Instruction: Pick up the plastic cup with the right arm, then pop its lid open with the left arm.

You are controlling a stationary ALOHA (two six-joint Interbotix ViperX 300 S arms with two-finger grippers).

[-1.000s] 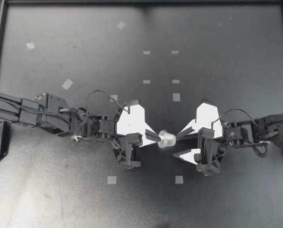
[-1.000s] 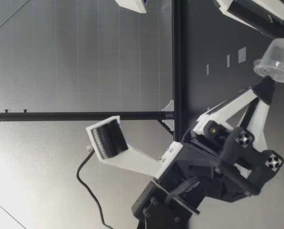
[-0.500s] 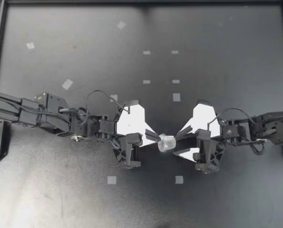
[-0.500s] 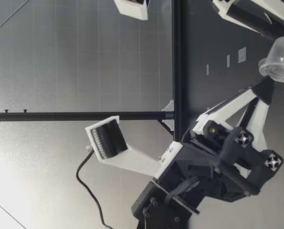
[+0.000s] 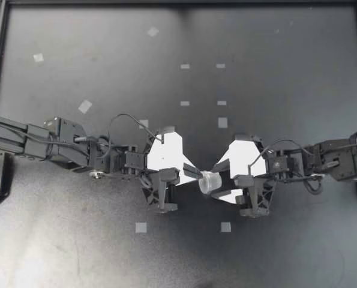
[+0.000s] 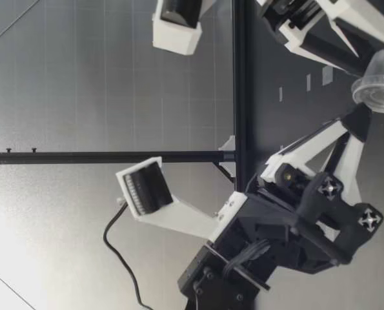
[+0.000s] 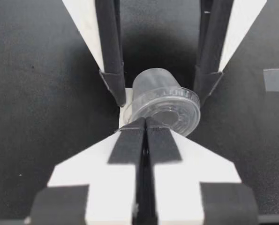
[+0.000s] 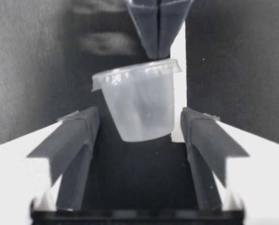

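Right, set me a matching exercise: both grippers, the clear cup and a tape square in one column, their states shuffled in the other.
Things:
1. left gripper
2. right gripper
3. clear cup
4. tape square

States:
a. stuck flat on the table
b. fingers open, one on either side of the cup's body
c. lying on its side, between the two grippers
d. fingers shut, tips at the cup's rim

Pairs: 1-d, 2-b, 3-c, 4-a
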